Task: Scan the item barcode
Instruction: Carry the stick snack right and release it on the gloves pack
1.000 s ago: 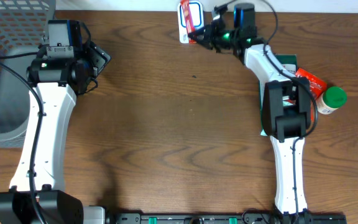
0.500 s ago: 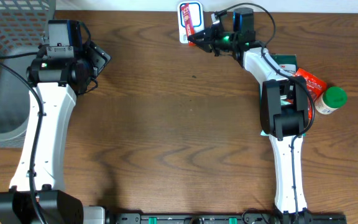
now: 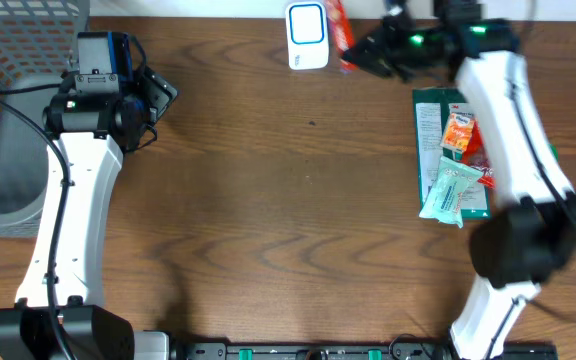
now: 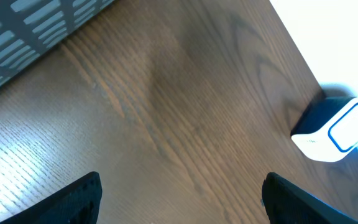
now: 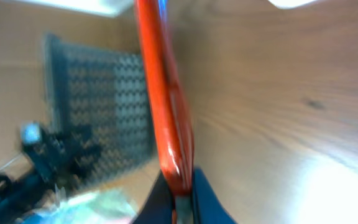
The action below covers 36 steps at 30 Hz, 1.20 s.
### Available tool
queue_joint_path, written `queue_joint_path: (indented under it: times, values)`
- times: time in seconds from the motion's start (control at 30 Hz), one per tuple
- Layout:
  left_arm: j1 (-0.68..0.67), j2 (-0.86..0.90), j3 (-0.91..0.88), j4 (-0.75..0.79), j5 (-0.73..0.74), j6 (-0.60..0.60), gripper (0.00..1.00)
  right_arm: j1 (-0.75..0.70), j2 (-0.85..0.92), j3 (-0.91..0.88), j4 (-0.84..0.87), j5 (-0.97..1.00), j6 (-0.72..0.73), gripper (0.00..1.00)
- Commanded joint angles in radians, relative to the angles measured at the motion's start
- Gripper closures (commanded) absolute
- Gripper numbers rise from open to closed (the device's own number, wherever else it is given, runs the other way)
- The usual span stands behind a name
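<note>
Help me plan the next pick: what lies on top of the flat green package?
An orange packet and a pale teal packet lie on the green package. The right arm crosses over its right side, hiding whatever sits there.

Mock shop checkout: scanner (image 3: pixel 307 35), basket (image 3: pixel 13 45)

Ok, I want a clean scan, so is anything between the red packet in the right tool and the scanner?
Nothing visible. The red packet, pinched in the right tool, is just beside the white barcode scanner at the far edge of the table, with only bare wood between them.
</note>
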<state>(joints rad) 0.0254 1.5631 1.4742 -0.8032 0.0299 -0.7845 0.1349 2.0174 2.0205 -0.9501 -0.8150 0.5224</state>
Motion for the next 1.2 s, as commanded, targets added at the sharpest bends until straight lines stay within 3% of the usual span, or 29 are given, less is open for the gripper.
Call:
queue_joint_path:
  times: [0.0,0.13,0.27,0.43,0.63,0.8,0.83,0.93,1.03,1.1,1.17]
  values:
    - [0.002,-0.001,0.018,0.000,-0.016,0.010,0.17,-0.010,-0.118,0.002,-0.256,0.555,-0.286,0.99]
    - [0.002,-0.001,0.018,0.000,-0.016,0.010,0.17,-0.012,-0.167,-0.007,-0.485,1.008,-0.276,0.99]
    - [0.002,-0.001,0.018,0.000,-0.016,0.010,0.17,-0.014,-0.166,-0.048,-0.570,1.198,-0.197,0.99]
    - [0.002,-0.001,0.018,0.000,-0.016,0.010,0.17,-0.029,-0.166,-0.192,-0.453,1.253,-0.213,0.99]
    - [0.002,-0.001,0.018,0.000,-0.016,0.010,0.17,-0.036,-0.166,-0.410,-0.216,1.310,-0.445,0.99]
    - [0.002,-0.001,0.018,0.000,-0.016,0.010,0.17,-0.043,-0.166,-0.542,-0.104,1.385,-0.454,0.99]
    - [0.002,-0.001,0.018,0.000,-0.016,0.010,0.17,-0.044,-0.166,-0.557,-0.095,1.386,-0.454,0.96]
    - [0.002,-0.001,0.018,0.000,-0.016,0.010,0.17,-0.049,-0.166,-0.579,-0.084,1.386,-0.454,0.64]
    - [0.002,-0.001,0.018,0.000,-0.016,0.010,0.17,-0.053,-0.166,-0.579,-0.085,1.386,-0.469,0.51]
    - [0.002,-0.001,0.018,0.000,-0.016,0.010,0.17,-0.053,-0.166,-0.578,-0.086,1.374,-0.468,0.34]
    - [0.002,-0.001,0.018,0.000,-0.016,0.010,0.17,-0.053,-0.167,-0.569,-0.085,1.328,-0.470,0.23]
